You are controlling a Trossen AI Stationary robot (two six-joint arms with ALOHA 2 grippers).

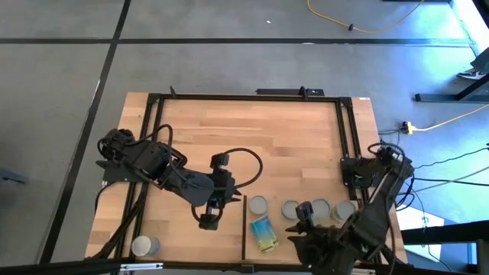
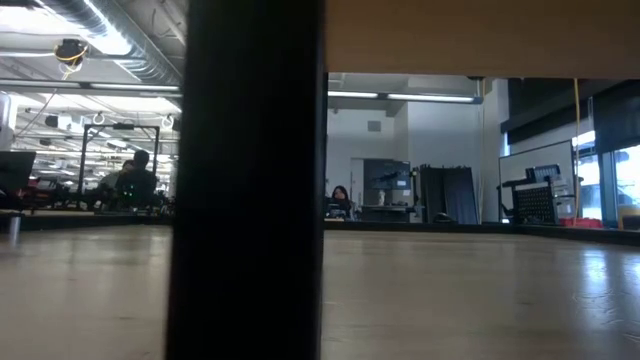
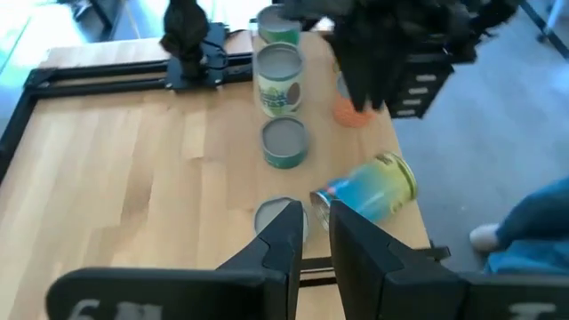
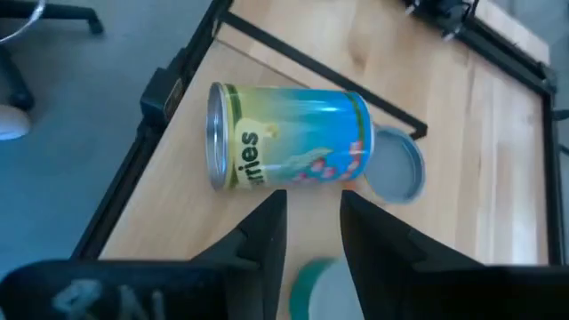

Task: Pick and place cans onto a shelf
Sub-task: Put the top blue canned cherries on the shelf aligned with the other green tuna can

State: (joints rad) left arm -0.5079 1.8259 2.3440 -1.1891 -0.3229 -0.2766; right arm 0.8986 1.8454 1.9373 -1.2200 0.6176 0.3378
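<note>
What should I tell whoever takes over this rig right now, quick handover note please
Right claw: open, high up, to the right of the blue-yellow can lying on its side near the table's front edge.
Left claw: holds nothing, hovering left of the dark strip.
Upright cans stand in a row beside the tipped one; another can sits at the front left corner.
Left: stand the tipped can up, fetch the corner can.

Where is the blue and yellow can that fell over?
In the high view the tipped blue and yellow can lies near the table's front edge, right of the middle, just below an upright silver-topped can, beside the right tool.
</note>
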